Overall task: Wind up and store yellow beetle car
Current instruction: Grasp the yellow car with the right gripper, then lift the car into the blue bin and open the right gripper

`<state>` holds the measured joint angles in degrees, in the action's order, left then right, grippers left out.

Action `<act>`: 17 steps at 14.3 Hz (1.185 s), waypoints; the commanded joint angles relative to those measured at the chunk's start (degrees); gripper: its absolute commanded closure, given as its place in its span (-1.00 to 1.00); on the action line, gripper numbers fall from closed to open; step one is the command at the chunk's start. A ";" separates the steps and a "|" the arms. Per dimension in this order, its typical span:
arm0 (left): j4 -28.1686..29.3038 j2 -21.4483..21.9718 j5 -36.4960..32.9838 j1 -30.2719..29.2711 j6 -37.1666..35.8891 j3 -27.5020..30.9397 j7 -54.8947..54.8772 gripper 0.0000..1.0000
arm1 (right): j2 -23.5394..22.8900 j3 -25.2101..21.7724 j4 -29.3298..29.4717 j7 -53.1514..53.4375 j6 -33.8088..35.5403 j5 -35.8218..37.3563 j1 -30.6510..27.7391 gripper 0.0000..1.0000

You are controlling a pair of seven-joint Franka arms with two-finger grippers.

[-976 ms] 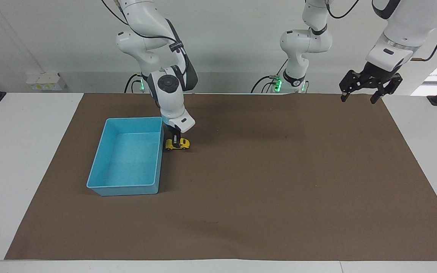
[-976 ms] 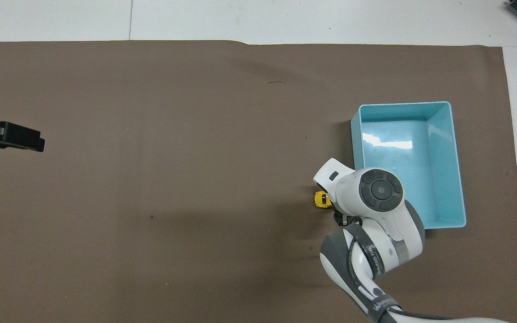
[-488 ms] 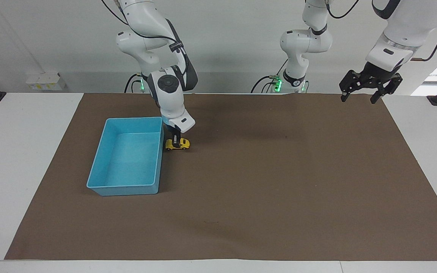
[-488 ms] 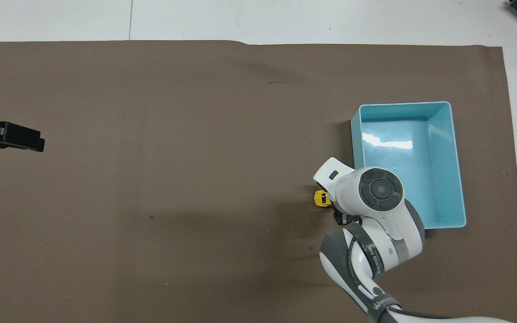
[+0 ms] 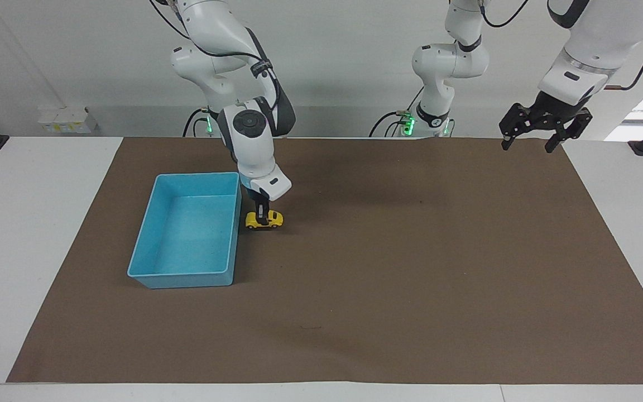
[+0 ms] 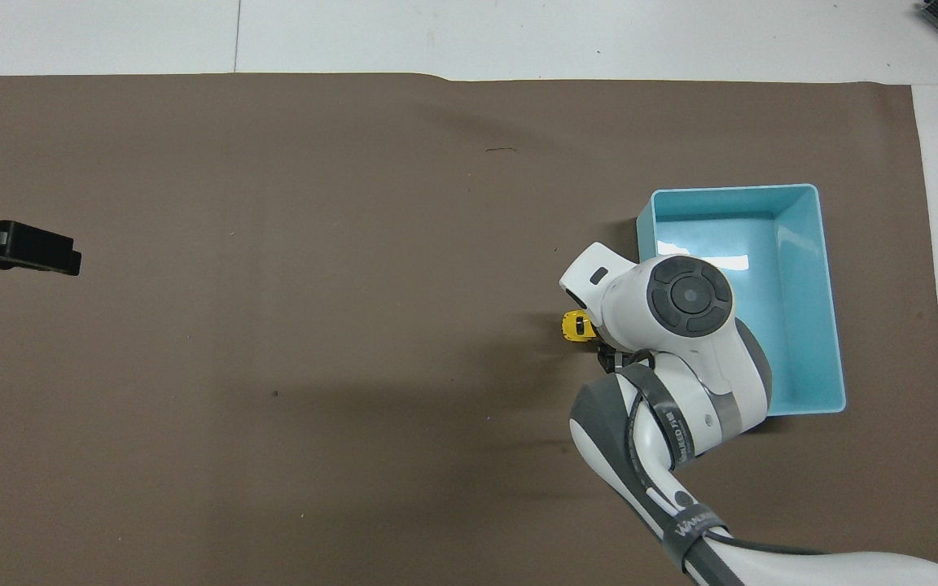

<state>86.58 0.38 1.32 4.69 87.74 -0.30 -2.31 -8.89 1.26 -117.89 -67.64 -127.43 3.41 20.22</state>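
Beside the blue tray [image 5: 190, 277], held on or just above the brown mat [image 5: 388, 290] covering the white tabletop [image 5: 31, 223]: the yellow beetle car [image 5: 264, 220], wheels down, just off the tray's long wall toward the left arm's end, close to that wall but not touching it, about level with the part of the tray nearer the robots. Pinched from above by the right tool [image 5: 260, 215], dark fingers closed on the car's body near its middle, wrist pointing straight down, arm arching in from its base at the robots' edge of the mat. Seen from overhead as only a small yellow end of the car [image 6: 574, 325] peeking out past the white wrist, the rest covered by the arm, and the right tool [image 6: 599, 338] itself mostly hidden under it; blue tray [image 6: 834, 309] with its bottom bare and glossy. Cannot tell whether the wheels press on the mat or sit a hair above it. Up in the air over the side of the mat at the left arm's end, about midway between the robots' edge and the far edge: the left tool [image 5: 532, 142], fingers [image 5: 504, 144] spread wide apart, nothing between them, waiting, well apart from car and tray. Same left tool [image 6: 70, 262] showing overhead only as a black bar entering at the view's edge. On the mat also a faint dark scuff [image 5: 310, 327] well away from the robots.
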 commanded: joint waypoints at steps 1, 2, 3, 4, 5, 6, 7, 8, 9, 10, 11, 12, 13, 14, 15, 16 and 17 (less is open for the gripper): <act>0.69 0.86 0.17 -0.65 -0.64 -0.40 0.37 -1.00 | -0.51 0.06 7.22 0.32 8.14 -0.59 -0.62 1.00; 0.69 0.86 0.17 -0.65 -0.64 -0.40 0.37 -1.00 | -0.16 -0.21 8.71 0.23 10.25 -0.59 -0.80 1.00; 0.69 0.86 0.17 -0.65 -0.64 -0.40 0.37 -1.00 | 0.01 -0.73 9.86 0.23 11.92 -0.59 -0.89 1.00; 0.61 0.86 0.17 -0.65 -0.64 -0.40 0.37 -1.00 | 0.19 -1.08 11.09 -0.03 13.86 -0.59 -1.32 1.00; 0.69 0.86 0.17 -0.65 -0.64 -0.40 0.46 -1.00 | 0.63 -1.09 11.97 -0.55 15.35 -0.51 -2.63 1.00; 0.69 0.86 0.17 -0.65 -0.64 -0.40 0.46 -1.00 | 0.81 -1.00 12.50 -1.17 16.50 -0.42 -3.95 1.00; 0.69 0.86 0.17 -0.65 -0.64 -0.40 0.46 -1.00 | 1.42 -1.00 12.60 -2.48 17.12 -0.42 -5.18 1.00; 0.61 0.86 0.17 -0.65 -0.64 -0.40 0.46 -1.00 | 1.68 -1.00 12.68 -4.49 17.39 -0.51 -6.41 1.00; 0.69 0.86 0.17 -0.65 -0.64 -0.40 0.46 -1.00 | 1.77 -1.00 12.77 -6.17 18.17 -0.51 -7.99 1.00; 0.69 0.86 0.17 -0.65 -0.64 -0.40 0.46 -1.00 | 1.86 -1.00 12.86 -7.66 18.88 -0.42 -9.31 1.00; 0.69 0.86 0.17 -0.65 -0.64 -0.40 0.37 -1.00 | 2.38 -1.09 12.86 -8.98 19.23 -0.42 -10.37 1.00; 0.61 0.86 0.17 -0.65 -0.64 -0.40 0.46 -1.00 | 2.56 -1.09 12.77 -10.30 19.24 -0.42 -11.51 1.00; 0.60 0.86 0.17 -0.65 -0.64 -0.40 0.46 -1.00 | 2.65 -1.00 12.51 -11.18 19.24 -0.33 -12.39 1.00; 0.60 0.86 0.17 -0.65 -0.64 -0.40 0.46 -1.00 | 2.74 -1.09 12.25 -11.80 19.24 -0.16 -12.49 1.00; 0.69 0.86 0.17 -0.65 -0.64 -0.40 0.46 -1.00 | 3.00 -1.09 11.90 -12.24 19.15 0.11 -12.58 1.00; 0.69 0.86 0.17 -0.65 -0.64 -0.40 0.37 -1.00 | 3.35 -1.17 11.20 -12.86 18.71 0.37 -12.92 1.00; 0.61 0.86 0.17 -0.65 -0.64 -0.40 0.46 -1.00 | 3.70 -1.09 10.23 -13.73 18.10 0.46 -14.15 1.00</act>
<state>86.58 0.38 1.32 4.69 87.74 -0.30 -2.30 -7.12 -0.38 -105.38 -79.04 -109.13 3.43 7.84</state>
